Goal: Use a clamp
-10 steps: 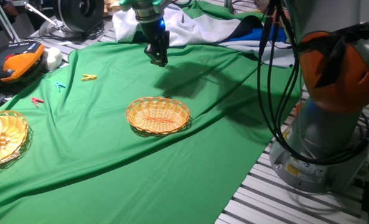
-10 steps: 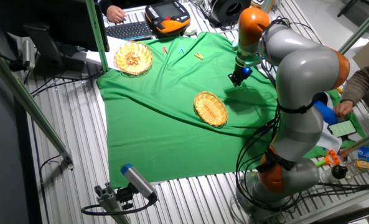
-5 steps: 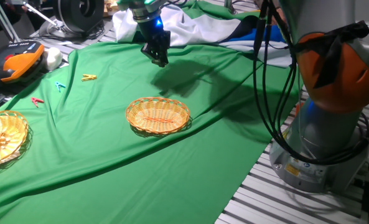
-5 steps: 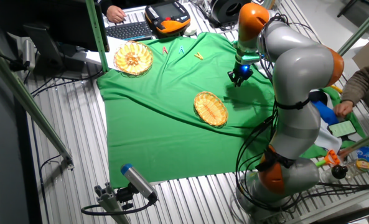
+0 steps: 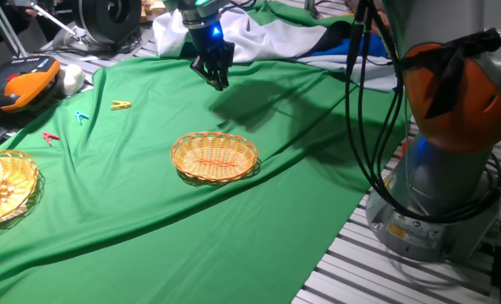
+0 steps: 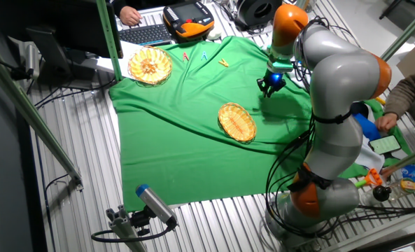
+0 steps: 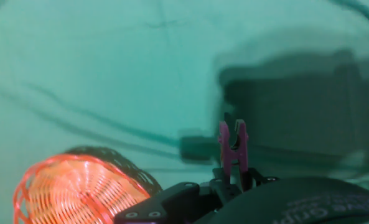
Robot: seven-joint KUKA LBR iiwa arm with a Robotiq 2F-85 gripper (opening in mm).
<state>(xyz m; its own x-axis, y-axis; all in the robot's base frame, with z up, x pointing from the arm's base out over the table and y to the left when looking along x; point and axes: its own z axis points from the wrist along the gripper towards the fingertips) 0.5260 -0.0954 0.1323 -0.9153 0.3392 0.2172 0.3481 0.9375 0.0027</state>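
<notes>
My gripper [image 5: 219, 78] hangs over the far part of the green cloth [image 5: 149, 211], above and beyond the oval wicker basket [image 5: 215, 156]. In the hand view the clamp [image 7: 233, 151] stands upright between the jaws, its two prongs pointing away from me; it looks purplish under that camera's tint. The gripper [image 7: 231, 180] is shut on the clamp's lower end. The basket [image 7: 78, 190] lies at the lower left of the hand view. In the other fixed view the gripper [image 6: 268, 85] sits up and right of the basket [image 6: 236, 121].
A yellow clothespin [image 5: 121, 105], a blue one [image 5: 82, 116] and a red one [image 5: 51, 138] lie on the cloth at the left. A second wicker basket [image 5: 1, 187] stands at the left edge. An orange pendant [image 5: 22, 84] lies behind it, and the arm's base [image 5: 440, 169] rises at the right.
The gripper has turned in place, still holding the clamp.
</notes>
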